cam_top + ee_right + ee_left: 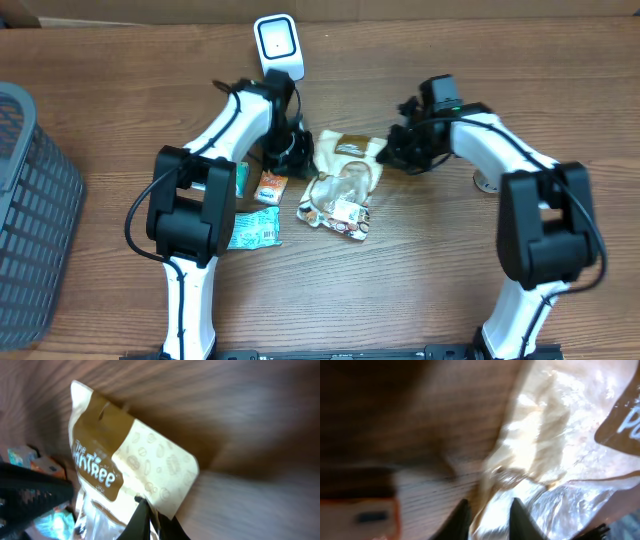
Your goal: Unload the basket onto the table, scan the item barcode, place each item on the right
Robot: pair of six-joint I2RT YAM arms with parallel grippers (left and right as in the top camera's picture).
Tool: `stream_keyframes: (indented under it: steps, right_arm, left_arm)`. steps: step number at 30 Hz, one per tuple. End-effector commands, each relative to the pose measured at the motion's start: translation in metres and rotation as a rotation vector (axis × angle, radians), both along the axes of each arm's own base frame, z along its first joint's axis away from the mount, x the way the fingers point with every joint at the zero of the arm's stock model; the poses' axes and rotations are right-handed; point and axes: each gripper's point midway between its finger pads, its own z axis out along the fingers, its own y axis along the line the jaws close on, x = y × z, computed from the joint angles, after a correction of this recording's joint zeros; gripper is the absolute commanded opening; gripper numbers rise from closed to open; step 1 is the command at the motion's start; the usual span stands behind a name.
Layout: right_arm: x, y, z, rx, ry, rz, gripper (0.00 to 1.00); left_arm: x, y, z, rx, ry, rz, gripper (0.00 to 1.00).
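Observation:
The item is a cream and brown snack pouch (348,155) with a clear window, lying flat on the wooden table below the white scanner (276,44). My right gripper (392,154) is at its right edge; in the right wrist view this gripper (151,509) is pinched shut on the pouch's (135,455) cream corner. My left gripper (297,155) is at the pouch's left edge. The left wrist view is blurred: its fingers (489,506) stand a little apart over the crinkled film edge of the pouch (545,435). A white label on the pouch shows in the overhead view.
The pouch has a printed strip at its near end. An orange packet (271,187) and a teal packet (252,229) lie left of it. A grey basket (30,210) stands at the far left edge. A small can sits right.

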Motion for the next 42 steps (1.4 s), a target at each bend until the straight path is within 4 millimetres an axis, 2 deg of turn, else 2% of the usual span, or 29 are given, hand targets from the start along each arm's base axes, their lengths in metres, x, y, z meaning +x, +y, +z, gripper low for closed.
stream_keyframes:
  steps: [1,4,7,8,13,16,20,22,29,32,33,37,42]
  right_arm:
    - [0.000,-0.029,0.031,-0.055,0.007,-0.132,0.04]
    - [-0.027,-0.046,0.023,-0.115,0.141,-0.180,0.04]
    - [-0.044,-0.046,0.019,-0.130,0.215,-0.167,0.04]
    - [-0.046,-0.044,0.018,-0.132,0.221,-0.159,0.04]
    - [-0.041,-0.042,0.018,-0.134,0.201,-0.169,0.04]
    - [-0.036,-0.042,0.018,-0.129,0.185,-0.177,0.04]
    - [-0.034,-0.042,0.018,-0.130,0.176,-0.177,0.04]
    - [-0.034,-0.044,0.018,-0.142,0.174,-0.179,0.04]
    - [-0.033,-0.046,0.017,-0.152,0.167,-0.184,0.04]
    - [-0.031,-0.046,0.017,-0.151,0.159,-0.182,0.04]
    - [-0.031,-0.046,0.017,-0.151,0.158,-0.181,0.07]
    - [-0.025,-0.047,0.024,-0.151,0.122,-0.146,0.35]
    - [-0.008,-0.049,0.050,-0.151,0.050,-0.105,0.61]
  left_arm:
    - [0.028,0.006,0.025,-0.002,-0.102,-0.039,0.24]
    - [0.035,0.007,0.044,-0.007,-0.124,-0.043,0.21]
    - [0.033,0.004,0.055,-0.013,-0.114,-0.046,0.06]
    - [0.029,0.002,0.056,-0.013,-0.102,-0.052,0.04]
    - [-0.018,-0.024,0.050,-0.037,0.036,-0.138,0.05]
    - [-0.046,-0.049,0.042,-0.094,0.102,-0.196,0.04]
    - [-0.075,-0.087,0.038,-0.209,0.137,-0.274,0.05]
    - [-0.085,-0.099,0.036,-0.223,0.142,-0.304,0.04]
    - [-0.104,-0.118,0.033,-0.215,0.140,-0.373,0.05]
    - [-0.110,-0.120,0.018,-0.173,0.134,-0.376,0.05]
    - [-0.112,-0.120,0.013,-0.159,0.138,-0.371,0.05]
    - [-0.113,-0.107,-0.010,-0.058,0.132,-0.335,0.04]
    - [-0.106,-0.087,-0.024,0.070,0.088,-0.349,0.04]
